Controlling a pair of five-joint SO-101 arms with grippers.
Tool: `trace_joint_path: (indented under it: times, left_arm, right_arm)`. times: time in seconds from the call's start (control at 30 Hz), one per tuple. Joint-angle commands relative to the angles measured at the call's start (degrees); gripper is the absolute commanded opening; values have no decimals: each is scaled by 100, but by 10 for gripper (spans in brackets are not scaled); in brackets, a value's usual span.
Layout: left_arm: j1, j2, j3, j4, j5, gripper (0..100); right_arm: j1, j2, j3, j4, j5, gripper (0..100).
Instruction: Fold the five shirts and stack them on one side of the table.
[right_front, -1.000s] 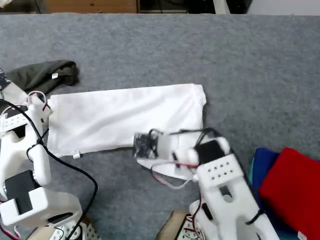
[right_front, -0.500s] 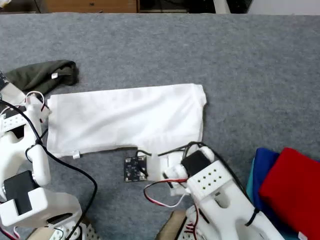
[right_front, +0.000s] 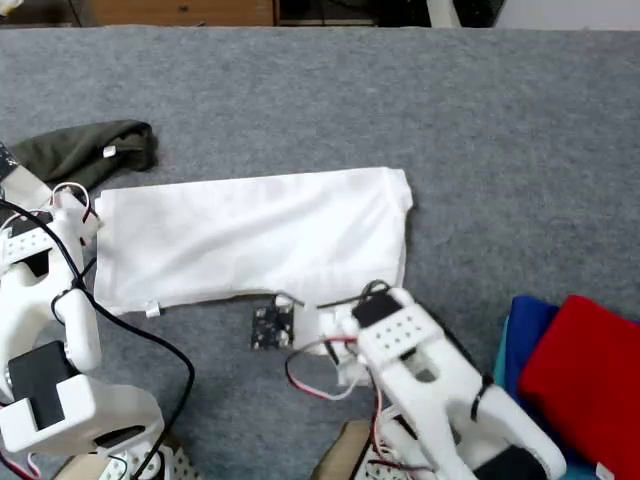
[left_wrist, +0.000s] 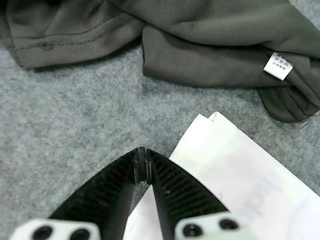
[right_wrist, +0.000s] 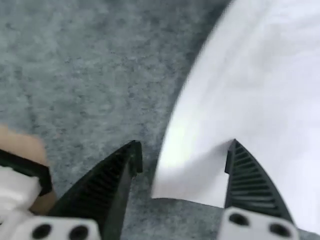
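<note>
Closest to me, the right arm (right_front: 430, 370) comes up from the near edge of the grey desk (right_front: 500, 130), a little right of centre. Its right end effector (right_wrist: 184, 146) sits low at the near right corner of the white shirt (right_front: 250, 235). The two black fingers stand wide apart, one over bare desk and the other over the cloth, and the corner lies between them with nothing gripped. Off at the near right a folded red shirt (right_front: 585, 375) lies on top of a blue shirt (right_front: 527, 325), the pile well apart from the white one. On the near left stands the left arm (right_front: 40, 300). Its left end effector (left_wrist: 143, 165) points down by the white shirt's far left corner, fingers pressed together at the tips and holding nothing, with the tips over bare desk just beside the cloth's edge. The white shirt lies flat across the middle of the desk as a long band running left to right. Farther off, at the far left, an olive shirt (right_front: 85, 148) lies crumpled with a small white tag (left_wrist: 278, 66) showing. It is near the white shirt's corner, with a strip of desk between them.
</note>
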Motion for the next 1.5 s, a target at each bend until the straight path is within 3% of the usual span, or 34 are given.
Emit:
trace_joint_path:
  times: [0.0,0.33,0.5,0.67,1.03,1.23,1.47]
  left_arm:
    - [-35,-31,-132,-79,35,24]
    - [-35,-31,-132,-88,26,24]
    - [-35,-31,-132,-88,18,24]
    - [-35,-31,-123,-88,18,24]
    - [-44,-31,-114,-79,9,24]
    - [-44,-31,-114,-88,9,24]
    - [-44,-31,-114,-88,9,24]
  right_arm:
    - [356,462,-497,-123,167,277]
    - [444,567,-391,-167,695,272]
    - [453,567,-127,-510,941,175]
    - [453,655,-145,-519,1002,167]
    - [514,3037,-1947,413,1002,164]
    - [611,3160,-2070,466,1002,162]
    - [611,3178,-2000,325,993,17]
